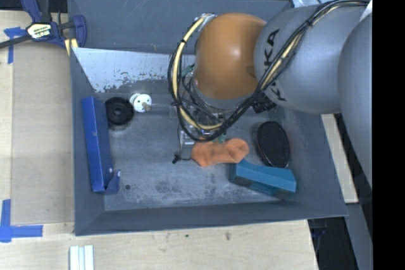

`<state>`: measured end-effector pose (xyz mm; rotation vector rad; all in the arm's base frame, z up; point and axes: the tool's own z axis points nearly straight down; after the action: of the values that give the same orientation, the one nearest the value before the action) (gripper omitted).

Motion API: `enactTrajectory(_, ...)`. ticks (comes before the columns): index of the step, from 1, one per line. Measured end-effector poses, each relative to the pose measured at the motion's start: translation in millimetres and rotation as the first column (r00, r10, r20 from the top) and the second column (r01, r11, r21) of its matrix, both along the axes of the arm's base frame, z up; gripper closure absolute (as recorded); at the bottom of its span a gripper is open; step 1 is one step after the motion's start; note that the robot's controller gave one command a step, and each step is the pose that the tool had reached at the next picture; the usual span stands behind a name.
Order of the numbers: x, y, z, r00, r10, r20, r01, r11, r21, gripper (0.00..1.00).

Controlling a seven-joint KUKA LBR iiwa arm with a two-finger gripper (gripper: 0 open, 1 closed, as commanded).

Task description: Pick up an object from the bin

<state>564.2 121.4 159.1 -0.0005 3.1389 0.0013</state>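
My gripper (185, 150) reaches down into the middle of the bin, mostly hidden under the orange dome; a finger tip shows just left of an orange, lumpy soft piece (219, 152) lying on the floor. To the right of that piece lies a black oval brush-like thing (273, 143). A teal rectangular block (264, 178) rests in front of both, near the bin's front right.
A long blue bar (95, 143) lies along the bin's left wall. A black round cap (118, 112) and a small white knob (140, 102) sit at the back left. The arm and its cables cover the bin's back right.
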Motion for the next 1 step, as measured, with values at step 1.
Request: enactTrajectory(1, -5.6, -52.6, -34.1, 1.0, -0.005, 0.003, 0.005, 1.0, 0.001, 0.0)
